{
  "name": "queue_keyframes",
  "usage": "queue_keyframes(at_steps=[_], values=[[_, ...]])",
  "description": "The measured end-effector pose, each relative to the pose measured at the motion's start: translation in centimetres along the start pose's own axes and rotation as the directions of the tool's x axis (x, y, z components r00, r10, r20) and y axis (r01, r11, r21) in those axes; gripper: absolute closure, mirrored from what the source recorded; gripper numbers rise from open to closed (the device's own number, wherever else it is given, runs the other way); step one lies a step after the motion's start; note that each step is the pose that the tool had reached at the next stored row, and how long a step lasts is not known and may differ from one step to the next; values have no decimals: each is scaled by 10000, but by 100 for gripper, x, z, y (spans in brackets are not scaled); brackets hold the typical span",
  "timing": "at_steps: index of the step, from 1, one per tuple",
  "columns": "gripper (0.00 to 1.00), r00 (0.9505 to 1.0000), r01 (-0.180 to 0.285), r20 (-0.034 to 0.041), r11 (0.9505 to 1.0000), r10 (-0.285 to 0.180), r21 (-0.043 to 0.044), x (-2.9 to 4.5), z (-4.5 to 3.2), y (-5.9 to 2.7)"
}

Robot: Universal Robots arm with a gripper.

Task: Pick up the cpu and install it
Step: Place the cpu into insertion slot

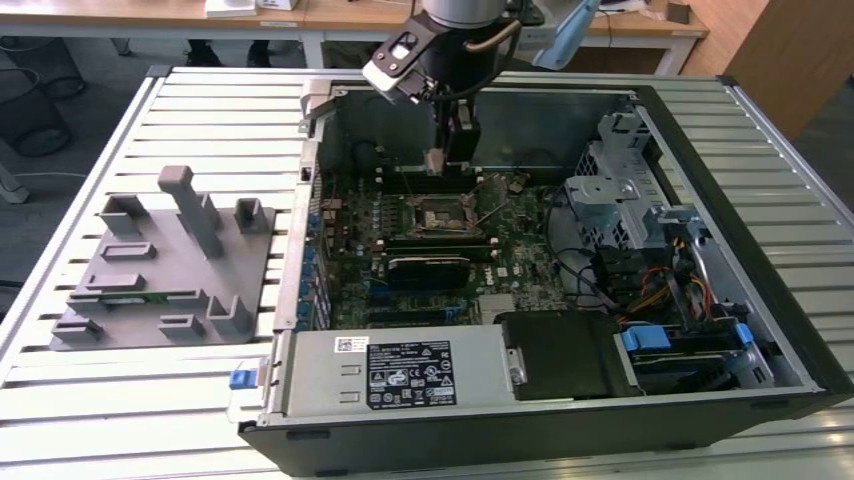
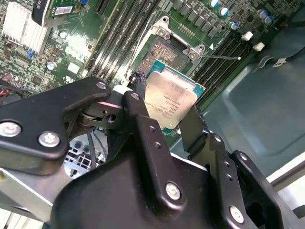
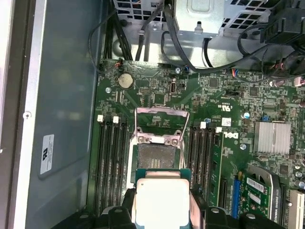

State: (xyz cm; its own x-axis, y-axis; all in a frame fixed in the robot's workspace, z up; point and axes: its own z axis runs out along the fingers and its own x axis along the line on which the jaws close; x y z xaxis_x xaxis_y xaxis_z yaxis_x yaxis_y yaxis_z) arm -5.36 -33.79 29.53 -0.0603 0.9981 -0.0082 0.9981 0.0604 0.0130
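The fingers (image 2: 143,125) are clamped on the cpu (image 2: 170,101), one against each of two opposite edges. This leaves its silver-grey metal top bare. Holding it by the rim probably keeps pressure off the contact face underneath and lets the chip go down flat.

The cpu hangs in the air, roughly level, close above the socket (image 3: 155,160) and a little off to one side of it. It is not seated, since a strip of the socket's dark bed shows past the chip's green edge in both wrist views. The pick-up part of the task looks done and the install does not.

The socket's metal retention frame (image 3: 159,123) is swung up and back with its thin lever released, so the bed is open from above. Rows of memory slots (image 3: 112,152) flank the socket on both sides, which leaves little room for the fingers to stray sideways.

The green motherboard (image 3: 224,98) lies at the bottom of an opened computer case (image 1: 747,200), and the arm reaches down into the case from its far wall. At the exterior view's left, just beside the case, a grey tray (image 1: 100,320) with upright posts rests on the slatted tabletop (image 1: 80,410)
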Motion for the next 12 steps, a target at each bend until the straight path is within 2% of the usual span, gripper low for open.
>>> queue_keyframes(at_steps=[7,12], values=[[47,10000,-74,1,10000,74,1,1,50,3],[47,9995,-303,4,9995,303,2,1,101,2]])
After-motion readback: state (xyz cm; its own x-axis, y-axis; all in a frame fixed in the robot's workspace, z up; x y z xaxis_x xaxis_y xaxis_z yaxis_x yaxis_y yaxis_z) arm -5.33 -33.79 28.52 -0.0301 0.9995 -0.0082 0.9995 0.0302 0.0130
